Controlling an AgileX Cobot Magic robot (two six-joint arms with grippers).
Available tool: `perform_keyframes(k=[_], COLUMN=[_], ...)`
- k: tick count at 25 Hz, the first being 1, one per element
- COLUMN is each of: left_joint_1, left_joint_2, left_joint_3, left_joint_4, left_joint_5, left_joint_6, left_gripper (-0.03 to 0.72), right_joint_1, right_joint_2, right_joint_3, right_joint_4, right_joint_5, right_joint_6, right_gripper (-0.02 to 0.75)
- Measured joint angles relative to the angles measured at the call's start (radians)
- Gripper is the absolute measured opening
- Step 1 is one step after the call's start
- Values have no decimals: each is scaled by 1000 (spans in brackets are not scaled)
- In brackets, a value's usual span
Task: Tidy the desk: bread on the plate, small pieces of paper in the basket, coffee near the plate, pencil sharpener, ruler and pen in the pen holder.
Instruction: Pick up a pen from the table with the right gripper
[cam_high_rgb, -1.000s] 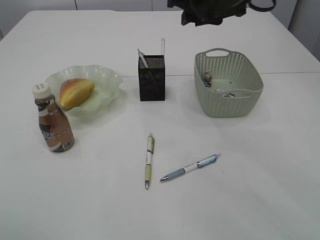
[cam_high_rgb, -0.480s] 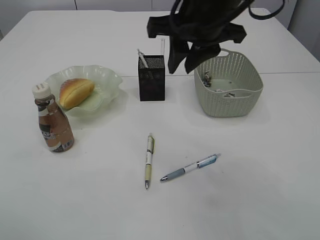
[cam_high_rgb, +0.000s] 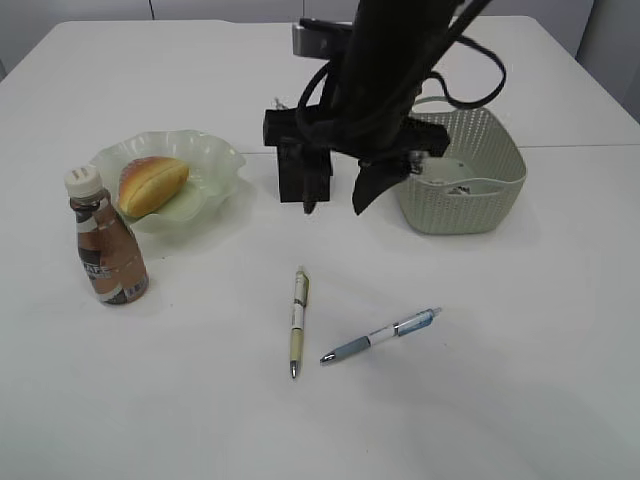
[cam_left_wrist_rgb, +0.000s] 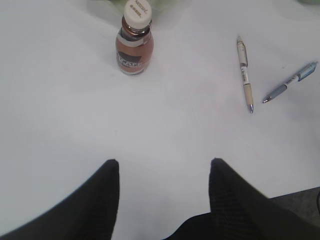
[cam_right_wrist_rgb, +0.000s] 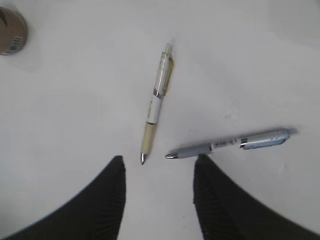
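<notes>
White tabletop, two pens lying mid-surface toward the near edge.
Olive-barrelled pen (cam_right_wrist_rgb: 156, 105) and blue-grey pen (cam_right_wrist_rgb: 231, 143) are lying tips nearly meeting; right gripper (cam_right_wrist_rgb: 159, 165) is hanging above them, jaws apart, empty. Left gripper (cam_left_wrist_rgb: 164, 167) is gaping too, holding nothing.

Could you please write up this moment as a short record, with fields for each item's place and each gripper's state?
bread: on the plate
coffee: upright, beside the plate
pen holder: partly hidden behind the arm
basket: scraps inside
cream pen: flat on the table
blue pen: flat on the table, right of the cream pen
right gripper: open, empty, above the pen tips
left gripper: open, empty
</notes>
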Motion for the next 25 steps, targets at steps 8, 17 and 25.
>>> perform_keyframes(k=[8,17,25], left_joint_1=[0,0,0], left_joint_2=[0,0,0], left_joint_3=[0,0,0], left_joint_4=[22,29,29], left_joint_5=[0,0,0], left_joint_6=[0,0,0], left_gripper=[415,416,415], right_joint_1=[2,18,58], right_joint_2=[130,228,298], right_joint_3=[0,-6,-73], right_joint_4=[116,10,-71], right_joint_5=[-32,-92,-135], right_joint_6=[23,186,255], right_gripper=[557,545,543])
